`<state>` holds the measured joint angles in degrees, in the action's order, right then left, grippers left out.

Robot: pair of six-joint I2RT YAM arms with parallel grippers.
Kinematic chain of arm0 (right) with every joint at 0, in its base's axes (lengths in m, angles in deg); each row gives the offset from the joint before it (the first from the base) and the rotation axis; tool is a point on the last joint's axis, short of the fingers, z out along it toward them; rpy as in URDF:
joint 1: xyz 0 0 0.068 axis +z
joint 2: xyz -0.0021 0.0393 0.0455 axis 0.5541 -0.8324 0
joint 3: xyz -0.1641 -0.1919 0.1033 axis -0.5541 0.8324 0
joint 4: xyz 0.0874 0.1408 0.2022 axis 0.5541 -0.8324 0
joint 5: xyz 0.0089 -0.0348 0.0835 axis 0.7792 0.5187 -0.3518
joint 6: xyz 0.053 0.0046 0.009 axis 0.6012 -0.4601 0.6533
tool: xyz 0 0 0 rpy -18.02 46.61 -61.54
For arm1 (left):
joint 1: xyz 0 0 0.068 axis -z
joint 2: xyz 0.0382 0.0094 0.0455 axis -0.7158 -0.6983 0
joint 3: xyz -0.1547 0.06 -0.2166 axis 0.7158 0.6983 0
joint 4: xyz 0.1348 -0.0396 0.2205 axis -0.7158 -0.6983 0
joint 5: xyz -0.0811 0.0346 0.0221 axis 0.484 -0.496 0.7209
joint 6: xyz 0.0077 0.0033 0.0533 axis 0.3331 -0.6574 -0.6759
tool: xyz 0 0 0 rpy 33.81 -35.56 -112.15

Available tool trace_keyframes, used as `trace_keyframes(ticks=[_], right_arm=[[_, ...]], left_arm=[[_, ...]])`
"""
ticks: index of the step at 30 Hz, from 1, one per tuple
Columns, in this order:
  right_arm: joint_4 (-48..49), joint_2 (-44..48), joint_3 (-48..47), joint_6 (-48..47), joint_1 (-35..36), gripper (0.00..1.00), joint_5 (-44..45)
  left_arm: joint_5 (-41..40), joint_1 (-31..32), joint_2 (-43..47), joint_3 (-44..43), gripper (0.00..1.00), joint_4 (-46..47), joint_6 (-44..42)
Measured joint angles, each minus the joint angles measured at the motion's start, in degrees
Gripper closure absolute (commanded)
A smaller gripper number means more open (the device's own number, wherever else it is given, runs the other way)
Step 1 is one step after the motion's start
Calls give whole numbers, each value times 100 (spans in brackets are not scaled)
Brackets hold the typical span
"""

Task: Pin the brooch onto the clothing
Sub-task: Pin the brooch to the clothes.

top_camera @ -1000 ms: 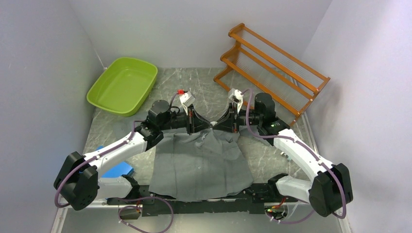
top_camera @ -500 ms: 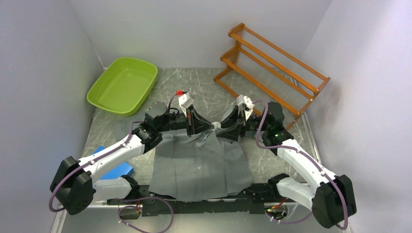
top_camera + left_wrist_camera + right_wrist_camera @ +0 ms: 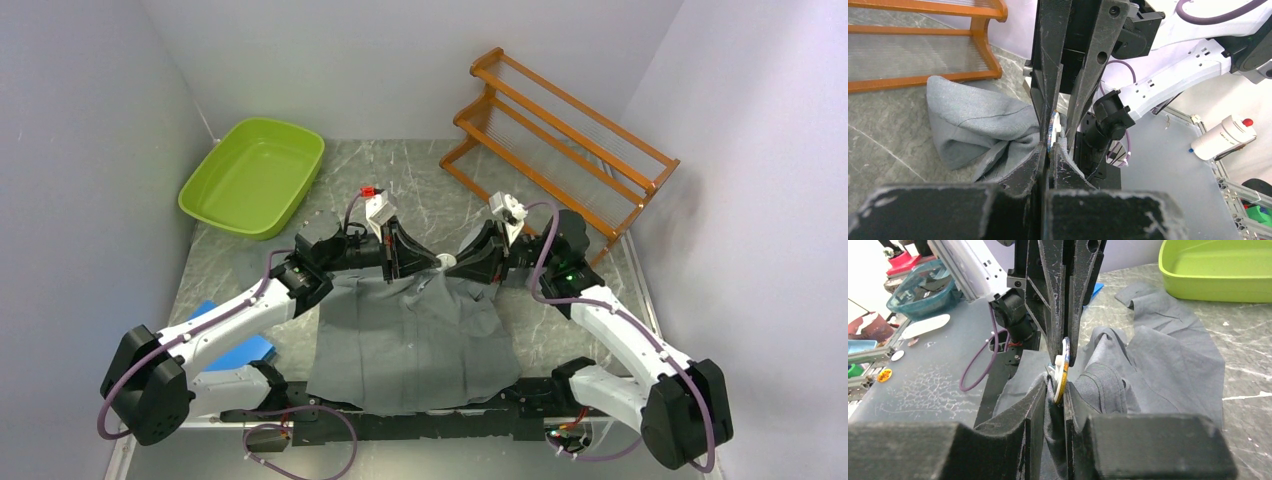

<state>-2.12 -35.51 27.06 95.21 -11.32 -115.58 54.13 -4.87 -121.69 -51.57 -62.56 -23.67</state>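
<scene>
The dark-grey shirt lies flat on the table, its collar end bunched up between my two grippers. The brooch is a small round disc with a yellow rim and a white clasp; it stands on edge. My left gripper is shut on the brooch, meeting the right gripper head-on. My right gripper is part open around a fold of shirt fabric with the brooch's lower edge pressed against it. In the left wrist view my gripper has grey cloth beside it. The right gripper shows cloth between its fingers.
A green tub sits at the back left. An orange wooden rack stands at the back right. A blue flat object lies under the left arm. A white bottle with a red cap stands off the table.
The right arm has shifted a little to the right and its wrist has tilted. The left arm has hardly moved. Both grippers stay together at the collar.
</scene>
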Motion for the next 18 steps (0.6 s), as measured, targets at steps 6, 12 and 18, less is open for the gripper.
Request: trace_keyframes(ticks=[6, 12, 18], right_arm=[[210, -160, -66, 229, -2, 78, -90], [153, -407, -326, 275, 26, 78, -133], [-284, -525, -555, 175, 48, 84, -125]], left_arm=[[0, 0, 0, 0, 97, 37, 7], [-2, -2, -2, 0, 97, 39, 4], [-2, -15, -4, 0, 97, 33, -4]])
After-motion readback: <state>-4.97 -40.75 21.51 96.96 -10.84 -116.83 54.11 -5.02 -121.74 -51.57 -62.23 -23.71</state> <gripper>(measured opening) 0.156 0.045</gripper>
